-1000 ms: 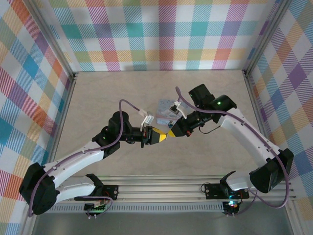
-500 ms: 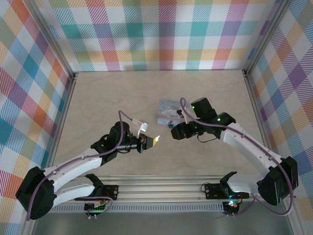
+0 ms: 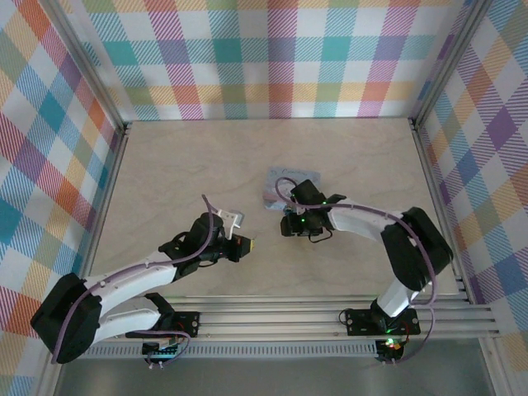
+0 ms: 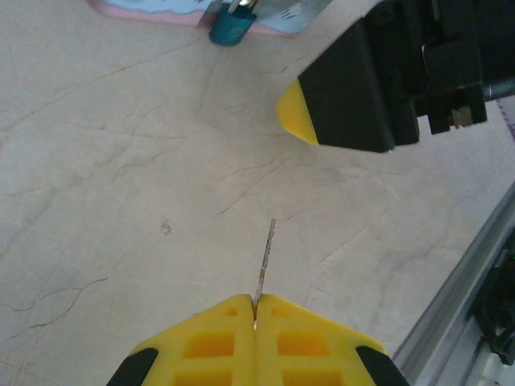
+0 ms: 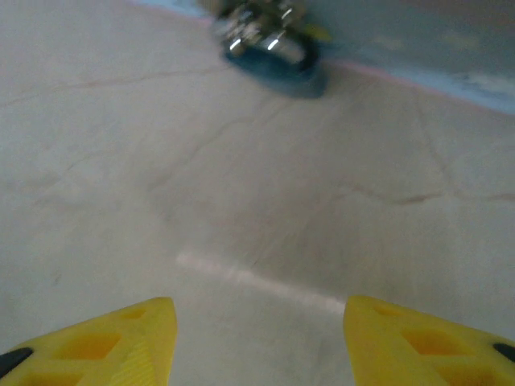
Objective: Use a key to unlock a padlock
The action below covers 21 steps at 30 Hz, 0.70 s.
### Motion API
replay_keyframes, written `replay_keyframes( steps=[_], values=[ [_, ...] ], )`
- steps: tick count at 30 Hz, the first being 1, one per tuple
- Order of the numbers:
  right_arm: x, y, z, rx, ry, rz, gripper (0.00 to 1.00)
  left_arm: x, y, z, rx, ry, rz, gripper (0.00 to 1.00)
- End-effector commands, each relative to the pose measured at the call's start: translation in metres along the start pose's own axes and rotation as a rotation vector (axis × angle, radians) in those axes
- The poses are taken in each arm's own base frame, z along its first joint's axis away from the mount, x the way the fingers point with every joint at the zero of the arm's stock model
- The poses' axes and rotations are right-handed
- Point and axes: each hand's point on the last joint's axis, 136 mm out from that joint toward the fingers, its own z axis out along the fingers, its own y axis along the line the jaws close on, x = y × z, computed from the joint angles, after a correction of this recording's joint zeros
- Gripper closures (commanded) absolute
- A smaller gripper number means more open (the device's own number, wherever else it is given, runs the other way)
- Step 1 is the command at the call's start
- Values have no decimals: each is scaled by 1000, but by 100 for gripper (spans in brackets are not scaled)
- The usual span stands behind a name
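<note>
My left gripper (image 4: pixel 255 301) is shut on the key (image 4: pixel 265 256). The key's thin pale blade sticks straight out from the yellow tips, above the bare table. In the top view, the left gripper (image 3: pixel 247 245) sits left of the right gripper (image 3: pixel 285 224), a short gap apart. The padlock (image 4: pixel 232 24), small and dark bluish with a shiny shackle, lies on the table against the tin's edge. It shows blurred in the right wrist view as the padlock (image 5: pixel 273 50), ahead of my right gripper (image 5: pixel 257 330). That gripper stands open and low, with nothing between its fingers (image 5: pixel 121 342).
A pale blue tin (image 3: pixel 280 183) with a pink rim lies flat at mid-table, just behind the padlock. In the left wrist view a black, yellow-tipped right finger (image 4: pixel 354 100) hangs at upper right. Aluminium rails (image 3: pixel 272 318) run along the near edge, and checked walls enclose the table.
The right gripper has opened, and its arm has folded in low over the table before the tin. The left gripper has drawn back toward the near left, still holding the key.
</note>
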Motion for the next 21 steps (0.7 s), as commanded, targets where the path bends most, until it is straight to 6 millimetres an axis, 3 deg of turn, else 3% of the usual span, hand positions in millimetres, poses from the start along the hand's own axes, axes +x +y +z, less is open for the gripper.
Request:
replay_keyframes(
  steps=[1,13,21],
  values=[
    [-40,3,-2,41,-136,47,42,-4,6,8,-14,-11,-34,100],
    [-65,8,0,175,-276,28,43,-5,8,48,51,58,-83,100],
    [-71,6,6,262,-305,64,45,-3,5,58,91,86,-91,100]
  ],
)
